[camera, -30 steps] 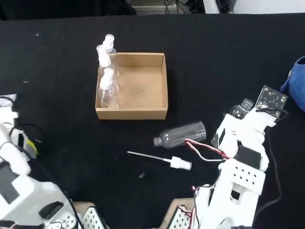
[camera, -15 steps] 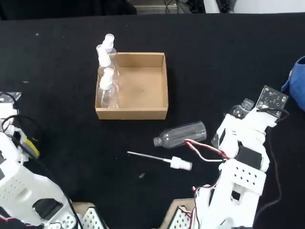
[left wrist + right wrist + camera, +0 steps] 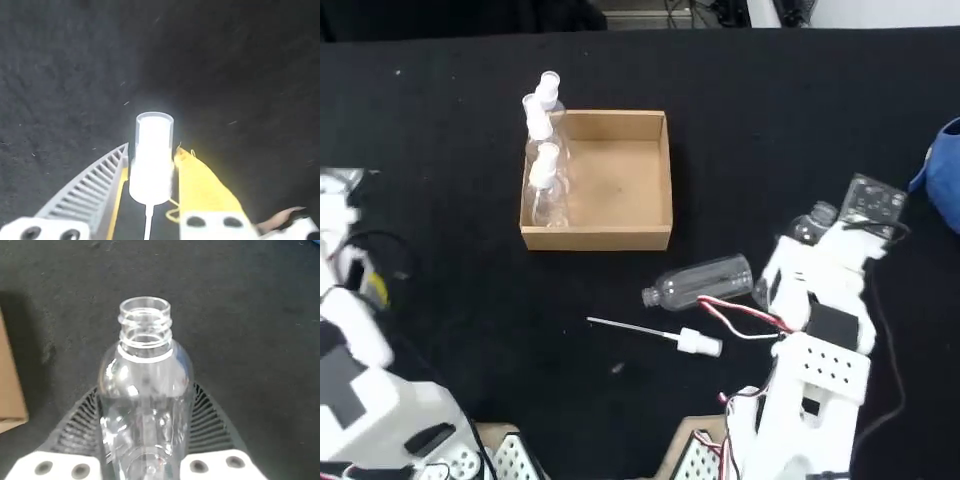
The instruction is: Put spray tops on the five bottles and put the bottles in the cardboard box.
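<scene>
At near right, clamping right jaws round a clear plastic bottle (image 3: 145, 390), neck free for capping; pinching a white spray top (image 3: 150, 160) in left jaws.

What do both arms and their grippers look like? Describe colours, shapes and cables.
Both arms are white, blocky plastic. The right arm carries red and white wires; the left arm has a black cable. The left gripper has one grey ribbed finger and one yellow; the right gripper has two dark ribbed ones.
</scene>
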You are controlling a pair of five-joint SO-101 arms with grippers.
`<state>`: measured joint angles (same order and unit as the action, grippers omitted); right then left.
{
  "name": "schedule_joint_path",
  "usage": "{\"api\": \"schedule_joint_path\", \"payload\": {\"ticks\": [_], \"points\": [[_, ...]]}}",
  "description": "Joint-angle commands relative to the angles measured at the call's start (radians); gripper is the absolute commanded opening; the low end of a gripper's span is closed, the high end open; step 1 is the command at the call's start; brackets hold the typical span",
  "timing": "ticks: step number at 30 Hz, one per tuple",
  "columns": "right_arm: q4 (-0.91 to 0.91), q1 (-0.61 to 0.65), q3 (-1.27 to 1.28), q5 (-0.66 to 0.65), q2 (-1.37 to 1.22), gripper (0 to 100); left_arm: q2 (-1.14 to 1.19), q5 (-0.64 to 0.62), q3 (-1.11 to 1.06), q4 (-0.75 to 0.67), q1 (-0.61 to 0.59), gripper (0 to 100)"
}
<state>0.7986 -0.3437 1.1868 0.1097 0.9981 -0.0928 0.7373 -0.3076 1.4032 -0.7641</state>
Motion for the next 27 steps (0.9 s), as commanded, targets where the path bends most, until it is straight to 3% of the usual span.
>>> {"api": "schedule_joint_path", "payload": {"ticks": [1,10,15,20,23,27], "points": [[0.054,0.060,-0.113,-0.009,0.036,1.4,-0.183,-0.213,0.019,0.023,0.124,3],[0.118,0.275,-0.308,-0.095,0.038,1.1,-0.493,-0.431,0.051,0.071,0.209,3],[0.098,0.184,-0.308,-0.161,0.038,1.1,-0.563,-0.562,0.197,0.092,0.263,3],[-0.219,0.057,-0.170,-0.161,0.035,1.1,-0.537,-0.767,0.510,0.029,0.394,3],[-0.439,0.049,-0.042,-0.161,0.036,1.1,-0.489,-0.850,0.625,-0.057,0.503,3],[-0.663,0.101,0.071,-0.155,0.036,1.1,-0.454,-0.878,0.651,-0.072,0.651,3]]}}
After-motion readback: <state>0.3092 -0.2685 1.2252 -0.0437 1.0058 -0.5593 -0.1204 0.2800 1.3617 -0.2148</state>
